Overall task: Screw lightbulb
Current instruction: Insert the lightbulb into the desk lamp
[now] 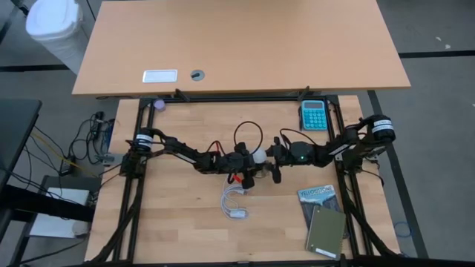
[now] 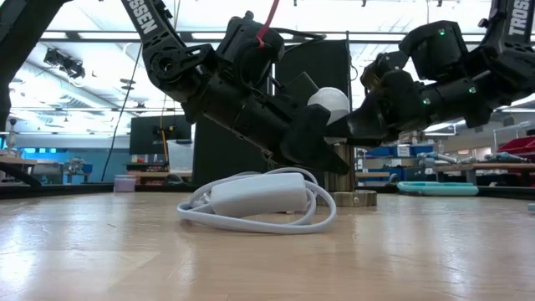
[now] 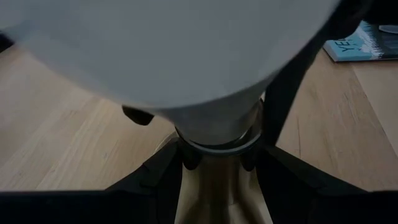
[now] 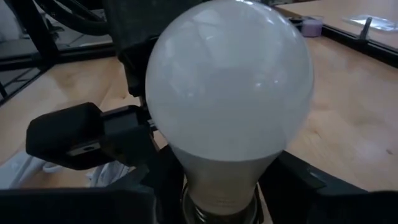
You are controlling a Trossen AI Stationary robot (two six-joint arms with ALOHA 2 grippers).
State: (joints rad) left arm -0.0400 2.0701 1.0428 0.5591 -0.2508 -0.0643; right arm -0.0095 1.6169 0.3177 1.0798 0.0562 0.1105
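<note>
**Bulb seated over the socket, both arms closed in**

Lightbulb stands upright at the table's middle, globe up, its neck dropping into a brass-coloured socket that rises from a round base. I judge the screwing to be under way or close to finished, but the thread itself is out of my sight.

From my seat, the left gripper has its fingers pinching the socket collar just under the bulb's neck, one on each side. The right gripper comes in from the opposite side with its fingers low around the bulb's neck; whether they are pressing or only near it I cannot tell, since the tips are cut off at the picture's edge.

Risks as I see them: if the left hold on the collar slips, the socket will turn with the bulb and nothing tightens. A tilted start could cross the thread. The two wrists sit very near each other, so a wide twist could knock one against the other.

Just beside the socket base lies a white cord with its inline switch, looped loosely; a sweeping arm might drag it. Farther off sit a teal calculator and a booklet, well apart from the work.
</note>
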